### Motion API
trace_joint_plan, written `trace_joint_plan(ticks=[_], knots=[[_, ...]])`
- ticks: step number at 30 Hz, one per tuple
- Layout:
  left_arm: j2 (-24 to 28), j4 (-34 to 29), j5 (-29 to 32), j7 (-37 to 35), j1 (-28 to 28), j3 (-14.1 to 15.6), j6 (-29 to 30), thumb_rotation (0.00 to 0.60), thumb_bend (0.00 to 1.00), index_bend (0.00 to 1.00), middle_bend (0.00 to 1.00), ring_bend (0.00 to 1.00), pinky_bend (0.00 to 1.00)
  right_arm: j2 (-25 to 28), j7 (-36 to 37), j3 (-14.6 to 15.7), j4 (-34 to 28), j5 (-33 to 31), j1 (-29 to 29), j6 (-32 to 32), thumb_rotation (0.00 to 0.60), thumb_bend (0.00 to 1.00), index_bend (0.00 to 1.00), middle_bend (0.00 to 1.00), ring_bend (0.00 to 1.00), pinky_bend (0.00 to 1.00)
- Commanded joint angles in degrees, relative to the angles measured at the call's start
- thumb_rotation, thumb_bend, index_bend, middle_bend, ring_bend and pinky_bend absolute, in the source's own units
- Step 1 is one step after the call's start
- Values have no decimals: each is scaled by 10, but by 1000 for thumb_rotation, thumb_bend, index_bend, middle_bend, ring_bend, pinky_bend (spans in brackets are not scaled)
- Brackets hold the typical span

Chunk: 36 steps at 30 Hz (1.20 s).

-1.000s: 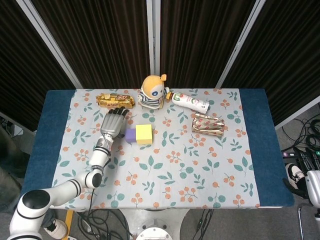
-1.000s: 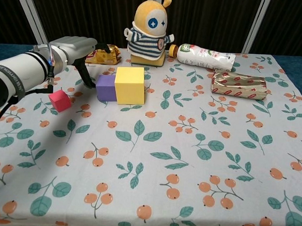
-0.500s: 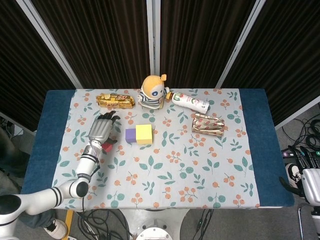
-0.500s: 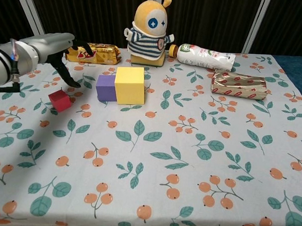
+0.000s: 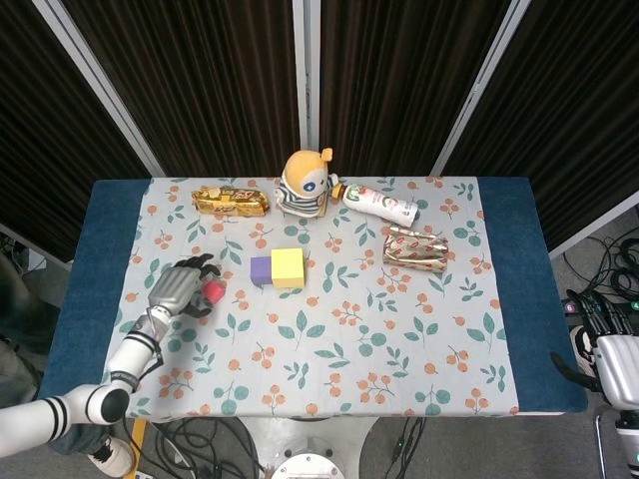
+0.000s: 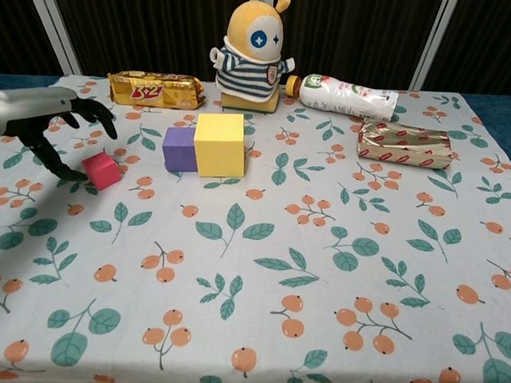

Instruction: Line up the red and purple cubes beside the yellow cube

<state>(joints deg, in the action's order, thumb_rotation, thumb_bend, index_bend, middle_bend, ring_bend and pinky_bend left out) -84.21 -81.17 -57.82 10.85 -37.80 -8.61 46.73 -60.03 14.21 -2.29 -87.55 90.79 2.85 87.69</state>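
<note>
1. While its fingers spread apart and curve downward, the left hand [image 6: 42, 123] holds nothing; in the chest view one dark fingertip [image 6: 76, 176] sits just beside the red cube [image 6: 101, 169], though contact cannot be confirmed.
2. From the head view, the same left hand [image 5: 178, 288] hovers over the table's left part, with the red cube [image 5: 213, 291] peeking out at its right edge.
3. At the head view's lower right corner a pale grey part of the right arm shows, and the right hand's black fingers are spread open.
4. The red cube rests on the floral tablecloth [image 6: 320, 271], near but apart from the purple cube [image 6: 178, 148], to its left.
5. The purple cube touches the left face of the larger yellow cube [image 6: 219, 144]; both have matte, flat faces and crisp edges.
6. Behind them stand a plush toy [image 6: 250, 51] with an orange head and striped shirt, a shiny gold snack packet [image 6: 155, 90], a white bottle [image 6: 349, 95] lying on its side, and a crinkled foil packet [image 6: 406, 144].
7. Compared with half a second ago, the left hand has drawn back toward the left edge and lower, moving from behind the red cube to its left side, while the cube seems unmoved.
</note>
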Motion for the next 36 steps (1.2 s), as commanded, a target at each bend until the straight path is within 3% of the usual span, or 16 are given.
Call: trace_joint_plan(ticks=[1, 8, 16, 28, 36], knots=[[-24, 53, -56, -24, -5, 20, -11, 600, 275, 344, 184, 134, 171, 1, -1, 0, -1, -1, -1, 1, 600, 149, 45, 127, 0, 114], [-46, 117, -131, -58, -18, 44, -20, 600, 305, 365, 183, 130, 165, 3, -6, 1, -5, -6, -5, 4, 600, 148, 45, 127, 0, 114], [-62, 161, -167, -91, -25, 50, -17, 600, 341, 401, 183, 130, 165, 3, -13, 1, -11, -8, -4, 1, 600, 148, 45, 127, 0, 114], [-63, 192, -171, -97, -30, 50, -25, 600, 343, 416, 183, 130, 165, 5, -20, 1, -17, -9, -5, 2, 600, 148, 45, 127, 0, 114], [-66, 180, -146, -112, -23, 34, -24, 600, 343, 528, 187, 130, 165, 5, -19, 1, -17, -9, -6, 2, 600, 148, 44, 127, 0, 114]])
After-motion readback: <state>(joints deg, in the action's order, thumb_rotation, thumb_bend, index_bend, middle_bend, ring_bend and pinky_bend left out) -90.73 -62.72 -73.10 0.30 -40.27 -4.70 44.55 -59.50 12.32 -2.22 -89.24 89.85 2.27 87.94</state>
